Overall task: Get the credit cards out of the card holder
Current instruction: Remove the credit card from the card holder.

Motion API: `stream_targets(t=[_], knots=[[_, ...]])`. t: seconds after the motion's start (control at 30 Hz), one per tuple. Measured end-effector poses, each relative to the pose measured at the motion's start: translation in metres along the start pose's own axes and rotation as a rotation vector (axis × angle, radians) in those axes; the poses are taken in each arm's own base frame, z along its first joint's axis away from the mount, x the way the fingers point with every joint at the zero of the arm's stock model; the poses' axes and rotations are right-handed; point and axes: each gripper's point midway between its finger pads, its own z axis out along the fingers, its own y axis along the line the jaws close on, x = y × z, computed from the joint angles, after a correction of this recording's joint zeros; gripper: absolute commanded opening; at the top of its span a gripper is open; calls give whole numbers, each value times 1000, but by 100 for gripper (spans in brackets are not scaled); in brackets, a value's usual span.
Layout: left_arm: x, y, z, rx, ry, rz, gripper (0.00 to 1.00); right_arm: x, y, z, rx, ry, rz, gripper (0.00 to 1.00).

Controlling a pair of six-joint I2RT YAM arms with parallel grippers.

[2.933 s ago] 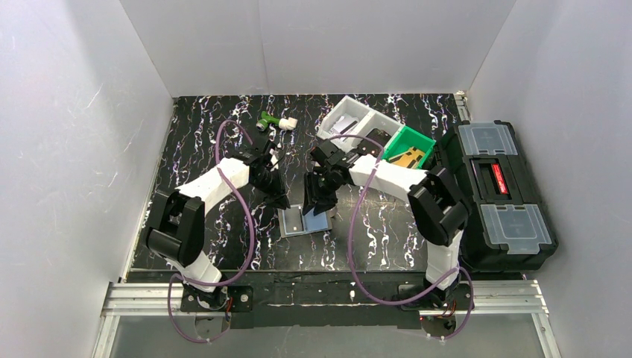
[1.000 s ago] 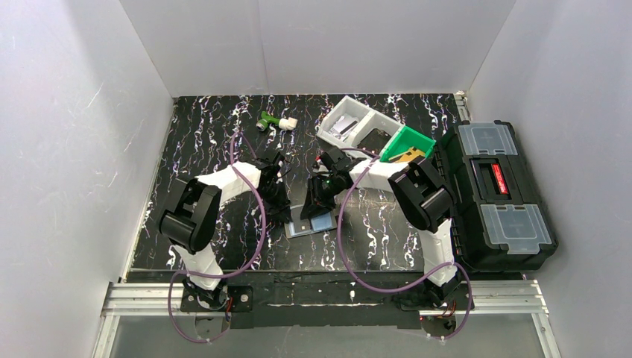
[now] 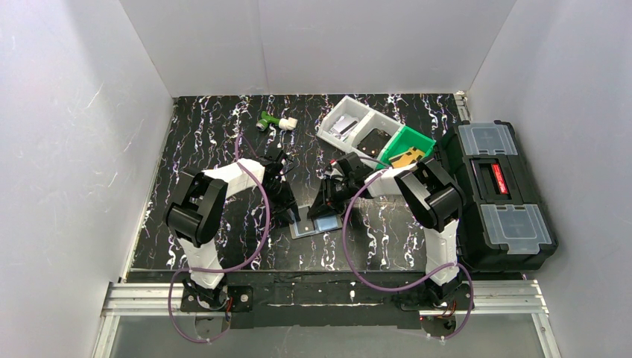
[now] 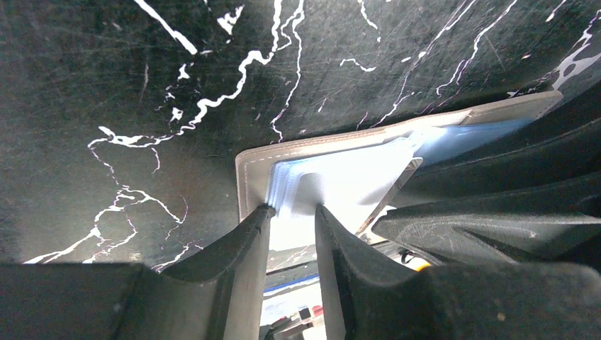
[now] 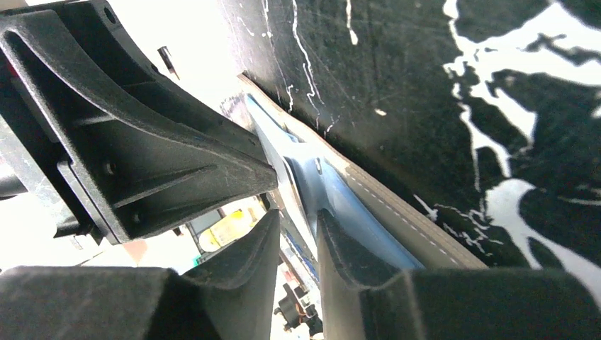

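Observation:
The card holder [image 3: 304, 228] lies open and flat on the black marbled table, near the middle front. A blue credit card [image 3: 326, 223] shows in its right half and reads as a blue face [image 5: 333, 202] in the right wrist view. My left gripper [image 3: 293, 214] stands over the holder's left half; its fingertips [image 4: 261, 214] touch the shiny sleeve [image 4: 340, 177] near a corner, a narrow gap between them and nothing in it. My right gripper [image 3: 329, 209] is tilted low over the right half, narrowly open, one fingertip [image 5: 327, 225] resting on the blue card. The two grippers nearly touch.
A white bin [image 3: 344, 112], a dark tray [image 3: 375, 139] and a green bin [image 3: 412, 139] stand at the back right. A black toolbox [image 3: 498, 195] fills the right edge. A green and white object [image 3: 273, 121] lies at the back. White walls enclose the table.
The card holder has slid slightly right. Both grippers followed it right and lower. The left jaws have parted a little.

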Motion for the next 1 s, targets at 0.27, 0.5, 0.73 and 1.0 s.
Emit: stream_targets(t=[0.27,0.5,0.73,1.0], knots=[[0,0,0,-2,5,-8,29,0,-3,0,-10,-8,12,20],[0,0,0,-1,11,-12,29,-1,-3,-1,-11,-11,11,7],[0,0,-1,2,6,-11,29,-1,-8,-1,7,-16,-18,1],[-1,5,-2,24,-1,-18,17,-3,-10,-6,82,-76,-69,1]])
